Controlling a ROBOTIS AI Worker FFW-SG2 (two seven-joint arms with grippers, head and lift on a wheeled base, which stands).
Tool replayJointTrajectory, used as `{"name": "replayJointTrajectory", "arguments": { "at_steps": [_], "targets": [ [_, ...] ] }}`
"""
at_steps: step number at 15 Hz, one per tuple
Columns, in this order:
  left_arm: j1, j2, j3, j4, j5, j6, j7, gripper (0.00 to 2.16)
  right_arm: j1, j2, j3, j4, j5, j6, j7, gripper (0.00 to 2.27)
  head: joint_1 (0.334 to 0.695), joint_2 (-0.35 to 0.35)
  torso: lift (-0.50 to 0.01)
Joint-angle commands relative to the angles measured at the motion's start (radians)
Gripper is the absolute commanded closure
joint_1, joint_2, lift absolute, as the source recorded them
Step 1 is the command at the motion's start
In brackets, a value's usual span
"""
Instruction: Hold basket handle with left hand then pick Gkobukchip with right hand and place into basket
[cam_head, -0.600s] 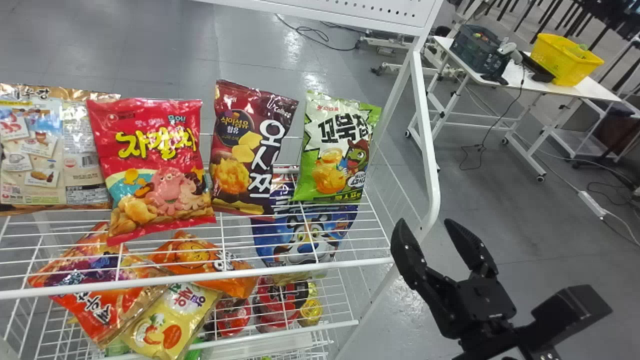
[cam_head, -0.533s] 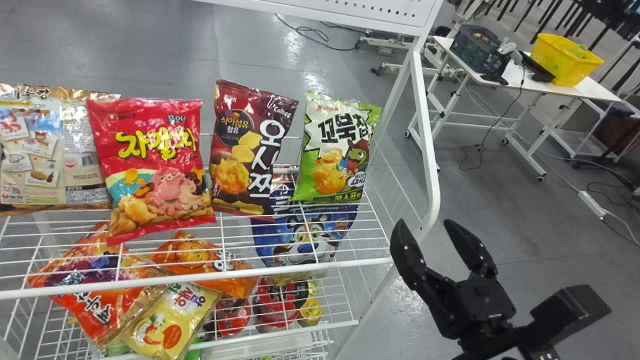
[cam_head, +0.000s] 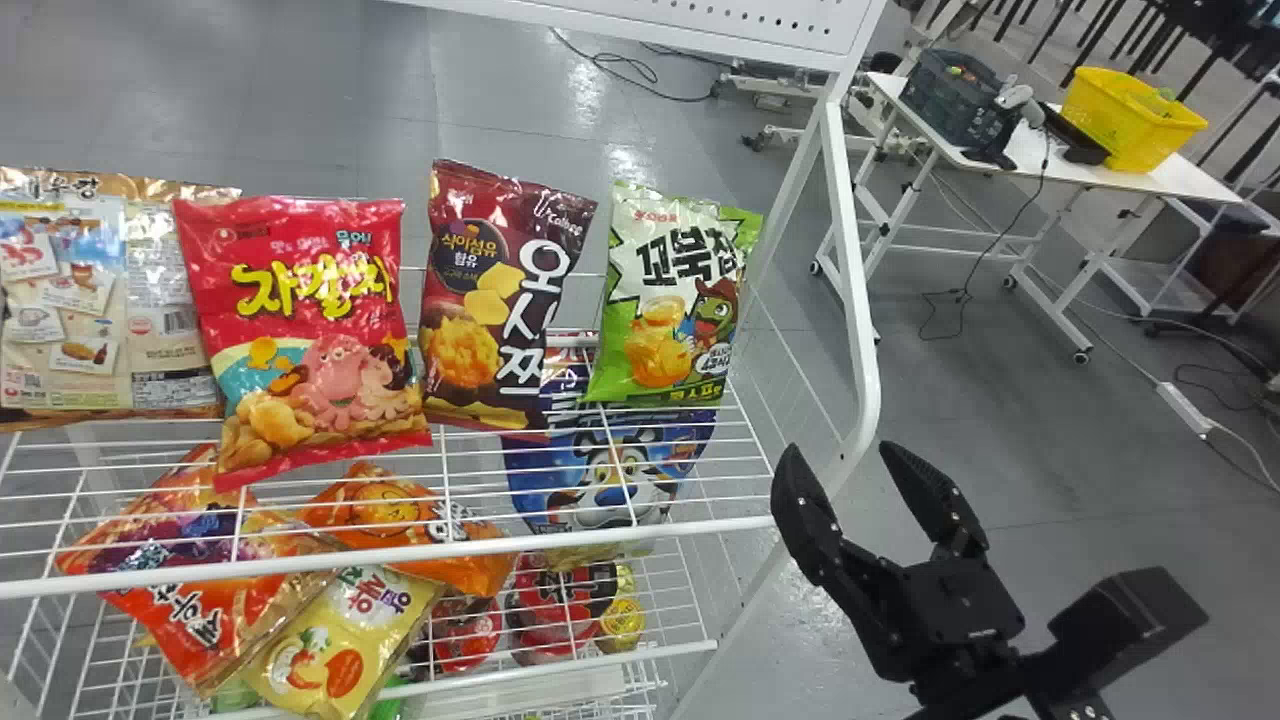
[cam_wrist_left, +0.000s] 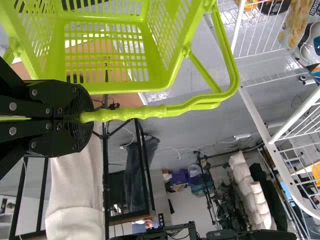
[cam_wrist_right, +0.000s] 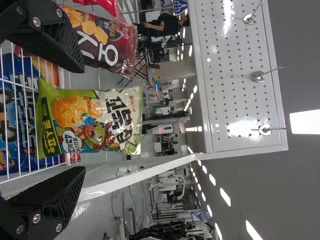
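Observation:
The green and white Gkobukchip bag (cam_head: 668, 300) stands upright at the right end of the shelf's upper tier. Lower right of it, beyond the shelf's corner post, my right gripper (cam_head: 842, 462) is open and empty. In the right wrist view the Gkobukchip bag (cam_wrist_right: 90, 120) shows ahead, between the two spread fingers of my right gripper (cam_wrist_right: 77, 120). The left wrist view has my left gripper (cam_wrist_left: 82, 117) shut on the handle (cam_wrist_left: 135, 113) of the lime green basket (cam_wrist_left: 105, 55). A person's pale sleeve (cam_wrist_left: 77, 190) is beside that gripper.
Left of the Gkobukchip bag stand a dark red bag (cam_head: 500, 300), a red bag (cam_head: 310, 330) and a beige one (cam_head: 110, 300). The white wire shelf (cam_head: 400, 549) has a slanting post at its right. More snacks lie on lower tiers.
My right gripper has shifted slightly to the left in the head view, still open. The bags on the shelf have stayed where they were.

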Motion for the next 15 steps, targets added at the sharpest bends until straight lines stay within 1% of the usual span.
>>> {"name": "replayJointTrajectory", "arguments": {
  "at_steps": [1, 4, 7, 10, 15],
  "targets": [
    [0.002, -0.003, 0.0, -0.002, 0.0, 0.001, 0.0, 2.09, -0.001, -0.001, 0.006, -0.001, 0.0, 0.017, 0.0, 0.12, 0.695, -0.35, -0.032],
    [0.005, -0.003, -0.006, -0.005, 0.0, 0.001, 0.006, 2.09, -0.056, 0.002, 0.038, -0.004, 0.005, 0.119, -0.009, 0.12, 0.695, -0.35, -0.032],
    [0.01, -0.003, -0.006, -0.002, -0.003, 0.001, 0.006, 2.09, -0.122, 0.01, 0.066, 0.014, 0.046, 0.152, -0.049, 0.12, 0.695, -0.35, -0.032],
    [0.01, -0.003, 0.008, 0.004, -0.006, 0.001, 0.005, 2.09, -0.23, 0.011, 0.089, 0.094, 0.068, 0.159, -0.081, 0.12, 0.695, -0.35, -0.032],
    [0.01, -0.003, 0.028, 0.031, -0.011, 0.001, 0.005, 2.09, -0.4, 0.014, 0.13, 0.238, 0.092, 0.18, -0.101, 0.12, 0.695, -0.35, -0.032]
  ]
}}
